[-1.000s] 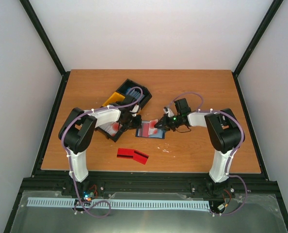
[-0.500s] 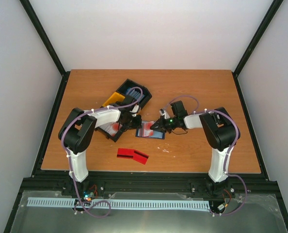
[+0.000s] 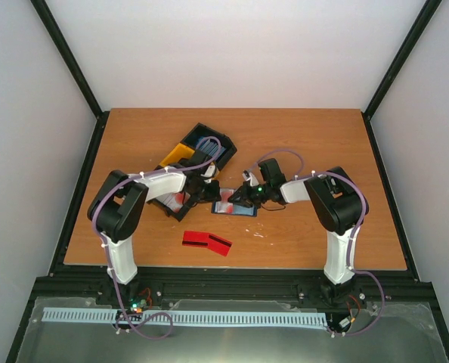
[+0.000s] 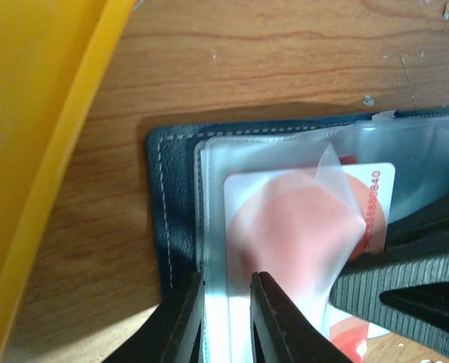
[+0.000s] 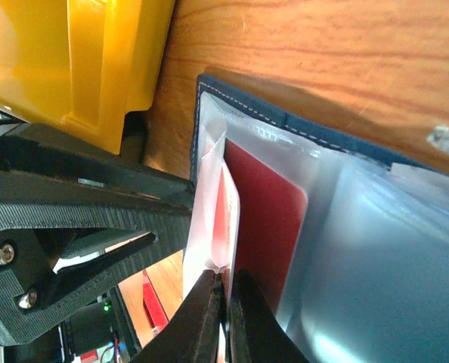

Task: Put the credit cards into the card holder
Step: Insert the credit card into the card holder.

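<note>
While the navy card holder (image 3: 239, 208) lies open at the middle of the table (image 3: 308, 136), we see both arms meeting at its left end. The right gripper (image 5: 226, 283) is pinched shut on a clear sleeve (image 5: 209, 189), whose edge is raised off a red credit card (image 5: 266, 219) lying partly under the plastic. The left gripper (image 4: 226, 302) stands slightly parted, its fingers astride the sleeve's outer border, clamping nothing that we can make out. Two more credit cards lie on bare wood nearer the arms' bases. A yellow bin (image 4: 43, 113) sits just beside the holder.
</note>
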Action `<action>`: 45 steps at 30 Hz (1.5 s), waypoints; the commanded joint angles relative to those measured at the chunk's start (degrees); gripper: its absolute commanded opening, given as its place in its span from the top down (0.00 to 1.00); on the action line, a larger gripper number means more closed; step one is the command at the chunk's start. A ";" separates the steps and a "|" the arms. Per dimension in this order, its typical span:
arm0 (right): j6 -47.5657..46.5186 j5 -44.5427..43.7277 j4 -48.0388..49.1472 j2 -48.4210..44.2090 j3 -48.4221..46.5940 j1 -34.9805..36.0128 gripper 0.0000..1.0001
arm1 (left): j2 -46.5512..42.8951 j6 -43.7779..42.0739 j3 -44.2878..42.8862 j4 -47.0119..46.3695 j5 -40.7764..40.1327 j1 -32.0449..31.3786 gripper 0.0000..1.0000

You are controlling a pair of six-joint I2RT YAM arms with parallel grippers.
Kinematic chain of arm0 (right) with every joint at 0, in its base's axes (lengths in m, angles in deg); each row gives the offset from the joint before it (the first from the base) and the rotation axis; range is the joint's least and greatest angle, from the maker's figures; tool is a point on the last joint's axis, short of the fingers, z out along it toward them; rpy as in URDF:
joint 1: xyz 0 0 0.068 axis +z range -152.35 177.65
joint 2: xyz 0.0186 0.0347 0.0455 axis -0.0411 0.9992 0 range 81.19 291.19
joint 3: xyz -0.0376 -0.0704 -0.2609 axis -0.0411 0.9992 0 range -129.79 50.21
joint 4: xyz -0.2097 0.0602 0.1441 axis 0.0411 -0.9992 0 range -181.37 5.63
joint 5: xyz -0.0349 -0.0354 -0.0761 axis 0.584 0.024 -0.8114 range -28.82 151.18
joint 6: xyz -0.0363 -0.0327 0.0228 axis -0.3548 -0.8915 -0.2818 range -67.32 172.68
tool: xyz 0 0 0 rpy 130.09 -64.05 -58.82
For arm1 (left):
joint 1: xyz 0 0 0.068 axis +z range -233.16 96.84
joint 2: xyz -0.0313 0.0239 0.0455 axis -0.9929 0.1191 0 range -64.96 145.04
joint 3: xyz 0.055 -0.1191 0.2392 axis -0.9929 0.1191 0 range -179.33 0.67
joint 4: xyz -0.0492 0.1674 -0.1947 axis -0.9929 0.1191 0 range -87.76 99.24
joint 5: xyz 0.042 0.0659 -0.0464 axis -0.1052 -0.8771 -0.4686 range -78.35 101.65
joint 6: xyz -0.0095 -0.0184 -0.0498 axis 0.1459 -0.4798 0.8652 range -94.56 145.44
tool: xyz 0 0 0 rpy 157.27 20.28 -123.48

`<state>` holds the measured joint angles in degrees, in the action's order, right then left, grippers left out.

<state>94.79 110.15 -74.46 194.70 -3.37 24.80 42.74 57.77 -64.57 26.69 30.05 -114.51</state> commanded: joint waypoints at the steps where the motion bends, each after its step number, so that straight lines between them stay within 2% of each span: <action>1: 1.48 -4.46 2.63 -0.37 1.09 0.41 0.96 | -2.84 0.95 0.53 1.76 -1.03 -0.73 0.80; 13: 3.86 -4.23 6.09 1.96 1.35 1.50 0.95 | -2.40 1.06 2.09 1.71 -1.22 -0.73 0.80; 22: 6.09 -8.10 7.08 -2.59 4.28 1.45 0.78 | -2.22 1.41 2.72 2.20 -2.56 -0.72 0.81; 26: 6.70 -9.08 7.40 -4.28 6.03 1.50 0.75 | -2.31 1.41 3.16 1.86 -2.46 -0.73 0.82; 30: 7.18 -8.89 7.78 -4.55 6.69 1.46 0.75 | -2.31 1.16 3.48 1.56 -1.64 -0.73 0.82; 36: 9.27 -7.43 10.85 -2.09 5.99 1.50 0.83 | -2.36 0.82 4.02 1.29 -0.83 -0.73 0.82; 45: 11.47 -6.80 14.66 0.17 4.74 1.53 0.83 | -2.69 0.44 4.17 1.26 0.04 -0.73 0.81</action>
<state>105.06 103.61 -62.64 193.30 2.27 25.94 40.60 58.52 -61.55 26.19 29.28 -114.56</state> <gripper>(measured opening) 0.167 0.191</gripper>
